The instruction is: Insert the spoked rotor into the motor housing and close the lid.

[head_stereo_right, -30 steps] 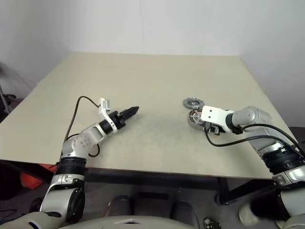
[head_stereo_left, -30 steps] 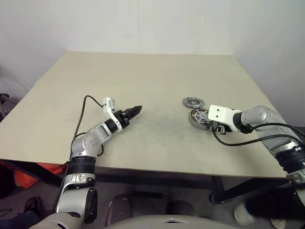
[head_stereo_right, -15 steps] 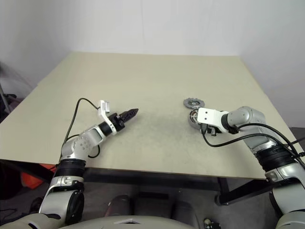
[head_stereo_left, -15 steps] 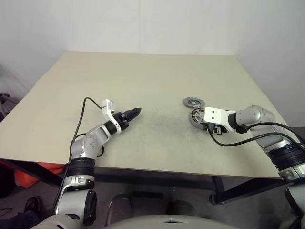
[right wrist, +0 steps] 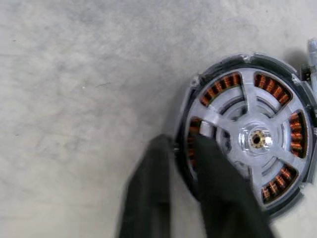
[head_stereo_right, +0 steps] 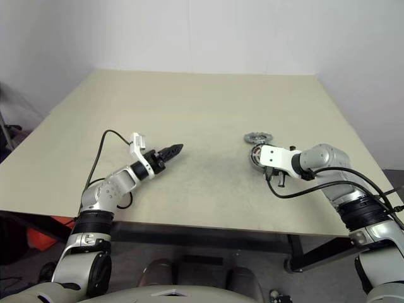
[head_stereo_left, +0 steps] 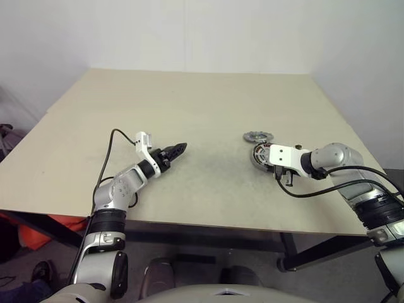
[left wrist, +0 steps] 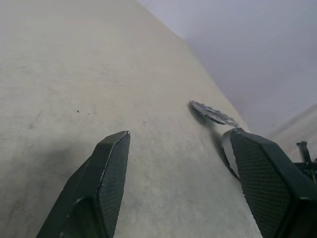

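The motor housing (right wrist: 292,210) lies on the table, right of the middle, its copper windings showing between the spokes. Inside it sits the spoked rotor (right wrist: 255,140), black-rimmed with a silver hub. My right gripper (right wrist: 181,144) comes down on the side nearer the table's middle and is closing on the rotor's rim, one finger outside and one inside. Just behind the housing (head_stereo_left: 261,154) the lid (head_stereo_left: 257,136), a grey scalloped disc, lies tilted, its edge by the housing raised. My left gripper (head_stereo_left: 180,148) hovers open over the table's left middle, pointing towards the parts, nothing between its fingers (left wrist: 111,163).
The beige table (head_stereo_left: 202,101) is bare apart from these parts. Its front edge runs close under both arms, and the right edge lies a little beyond the housing. A black cable (head_stereo_left: 315,189) loops from my right wrist.
My right gripper's fingers have been closing on the rotor's rim in the last half second. The left arm has not moved, but the lid has tipped slightly.
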Action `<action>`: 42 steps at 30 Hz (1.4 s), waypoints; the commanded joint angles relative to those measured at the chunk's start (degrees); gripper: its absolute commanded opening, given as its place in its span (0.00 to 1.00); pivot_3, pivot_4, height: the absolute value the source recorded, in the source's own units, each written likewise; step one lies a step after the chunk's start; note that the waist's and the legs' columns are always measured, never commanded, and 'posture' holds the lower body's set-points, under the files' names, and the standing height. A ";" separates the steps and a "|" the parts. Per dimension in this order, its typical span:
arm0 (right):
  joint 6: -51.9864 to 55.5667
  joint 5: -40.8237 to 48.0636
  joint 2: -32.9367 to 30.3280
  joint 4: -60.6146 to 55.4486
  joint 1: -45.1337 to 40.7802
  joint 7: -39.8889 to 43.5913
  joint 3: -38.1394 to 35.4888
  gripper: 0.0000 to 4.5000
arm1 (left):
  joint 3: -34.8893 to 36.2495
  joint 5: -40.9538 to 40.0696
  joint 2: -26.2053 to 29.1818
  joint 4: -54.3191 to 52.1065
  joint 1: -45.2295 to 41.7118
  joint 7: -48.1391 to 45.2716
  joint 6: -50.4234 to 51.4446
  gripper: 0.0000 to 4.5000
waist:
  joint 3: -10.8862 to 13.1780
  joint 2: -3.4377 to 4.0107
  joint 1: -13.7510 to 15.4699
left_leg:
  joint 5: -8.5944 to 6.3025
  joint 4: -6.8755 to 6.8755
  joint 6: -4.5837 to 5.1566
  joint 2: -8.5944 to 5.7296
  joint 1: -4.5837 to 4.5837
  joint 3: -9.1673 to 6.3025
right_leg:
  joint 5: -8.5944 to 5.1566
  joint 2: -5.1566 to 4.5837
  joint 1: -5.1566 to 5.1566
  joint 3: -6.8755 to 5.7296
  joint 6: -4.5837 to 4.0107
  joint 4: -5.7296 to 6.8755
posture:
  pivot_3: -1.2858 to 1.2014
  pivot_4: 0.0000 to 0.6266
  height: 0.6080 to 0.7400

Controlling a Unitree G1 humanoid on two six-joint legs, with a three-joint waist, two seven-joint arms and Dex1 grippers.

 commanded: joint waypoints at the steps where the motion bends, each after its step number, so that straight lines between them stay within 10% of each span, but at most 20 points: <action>1: -0.17 -1.19 1.05 2.63 -0.29 0.38 1.18 0.00 | 0.46 -0.11 0.07 -1.00 -0.64 0.03 -0.94 0.75 | 0.00 -0.01 -0.37 | 0.00 0.00 0.00 -0.01 -0.01 0.00 | 0.00 0.00 0.00 0.00 0.00 -0.01 | 0.52 0.00 1.00; 9: 0.57 -1.39 2.54 5.42 -2.51 -0.33 0.38 0.00 | 0.49 -0.25 -0.32 -2.04 0.35 0.54 -0.85 0.75 | -0.01 -0.02 -1.22 | 0.01 0.10 -0.01 0.00 0.03 -0.01 | -0.01 0.00 0.07 -0.01 0.02 0.00 | 0.52 0.00 1.00; 24: 39.93 17.08 17.15 -10.50 -11.79 -4.00 -8.48 0.00 | 3.40 -0.67 1.90 -1.07 -0.28 0.96 -1.79 0.75 | 0.08 0.14 -0.93 | 0.08 0.07 -0.09 0.16 -1.08 0.01 | 0.09 0.09 -1.08 -0.17 -0.27 0.11 | 0.52 0.00 1.00; 39: 34.37 16.34 12.55 -20.81 -8.39 -4.69 1.65 0.00 | 6.00 -0.47 3.58 -1.02 0.54 1.27 -2.20 0.75 | 0.08 0.14 -0.72 | 0.25 0.07 -0.42 0.12 -0.95 -0.08 | 0.11 0.06 -0.92 -0.16 -0.23 0.16 | 0.52 0.00 1.00; 42: 31.48 14.55 9.98 -21.99 -7.03 -4.99 3.18 0.13 | 5.57 -0.27 3.26 -0.60 0.20 1.18 -2.13 0.75 | 0.08 0.14 -0.75 | 0.25 0.06 -0.42 0.13 -0.94 -0.10 | 0.11 0.07 -0.92 -0.18 -0.22 0.15 | 0.52 0.00 1.00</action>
